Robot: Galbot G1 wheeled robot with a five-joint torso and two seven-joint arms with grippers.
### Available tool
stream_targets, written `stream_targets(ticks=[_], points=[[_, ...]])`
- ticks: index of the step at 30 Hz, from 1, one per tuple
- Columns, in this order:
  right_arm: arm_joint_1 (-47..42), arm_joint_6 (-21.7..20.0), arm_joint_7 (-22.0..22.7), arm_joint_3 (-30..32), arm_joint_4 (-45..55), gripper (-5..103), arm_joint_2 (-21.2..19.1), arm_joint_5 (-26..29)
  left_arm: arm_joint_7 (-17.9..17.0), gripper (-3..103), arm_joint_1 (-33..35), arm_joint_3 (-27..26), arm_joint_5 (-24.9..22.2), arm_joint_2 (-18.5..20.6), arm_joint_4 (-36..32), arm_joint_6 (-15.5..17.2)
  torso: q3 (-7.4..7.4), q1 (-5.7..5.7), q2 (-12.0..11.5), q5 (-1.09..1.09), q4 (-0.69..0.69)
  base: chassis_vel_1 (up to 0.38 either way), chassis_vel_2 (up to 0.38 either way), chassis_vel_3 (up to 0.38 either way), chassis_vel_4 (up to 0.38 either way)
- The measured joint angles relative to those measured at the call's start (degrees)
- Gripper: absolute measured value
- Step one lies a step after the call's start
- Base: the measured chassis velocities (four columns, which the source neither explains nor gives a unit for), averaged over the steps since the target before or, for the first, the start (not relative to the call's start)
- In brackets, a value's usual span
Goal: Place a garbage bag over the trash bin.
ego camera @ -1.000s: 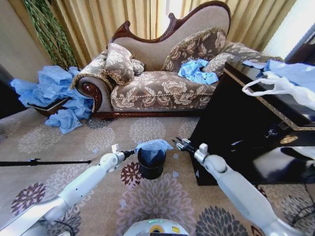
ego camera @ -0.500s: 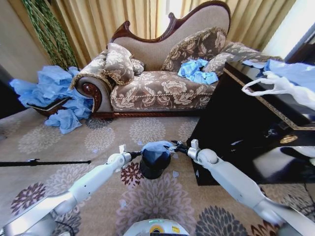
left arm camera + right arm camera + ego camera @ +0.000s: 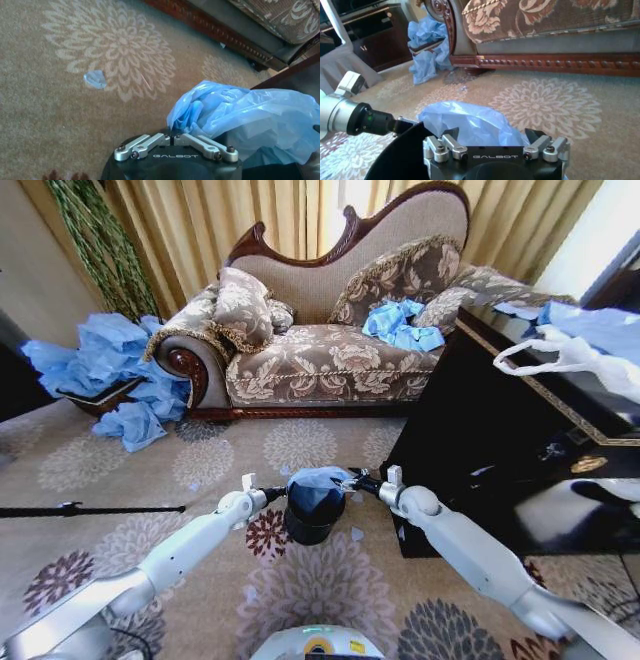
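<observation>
Right end effector (image 3: 362, 479) has moved in, open around garbage bag (image 3: 316, 480) over trash bin (image 3: 312, 525)

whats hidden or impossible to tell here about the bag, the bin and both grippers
- Head view: the trash bin rim is covered by the garbage bag, so how far the bag is seated is unclear.
- Left wrist view: the left gripper fingers meet at bag folds; whether plastic is pinched is hidden.
- Right wrist view: the right gripper fingers are visible, open around the bag; not gripping.
- Inside of the bin: hidden by the bag.
</observation>
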Motion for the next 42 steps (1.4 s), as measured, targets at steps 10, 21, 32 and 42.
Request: stream_targets(ticks=[10, 21, 32, 42], points=[[-0.24, 0.04, -0.80, -0.28, 0.14, 60, 0.91, 0.56, -0.08, 0, 0.05, -0.40, -0.39, 1.51, -1.20, 0.03, 0.00, 0.00, 0.00, -0.01, 0.00, 0.000, 0.000, 0.000, 0.000], [-0.30, 0.19, -1.25, -0.31, -0.07, 32, 1.73, 0.98, -0.15, 0, 0.30, -0.79, -0.54, 2.10, -1.77, 0.00, 0.00, 0.00, 0.00, -0.01, 0.00, 0.000, 0.000, 0.000, 0.000], [-2.35, 0.32, -1.24, 0.76, 1.50, 2, 0.69, 1.21, -0.28, 0, -0.11, -0.96, -0.90, 2.32, -1.76, -0.10, -0.01, 0.00, 0.00, 0.00, -0.02, 0.000, 0.000, 0.000, 0.000], [-4.86, 2.19, -1.74, 0.26, 5.48, 0, 0.89, 1.50, -0.96, 0, 2.62, -5.44, -1.29, 4.35, -4.14, -0.14, -0.01, -0.01, 0.00, -0.01, -0.02, 0.000, 0.000, 0.000, 0.000]])
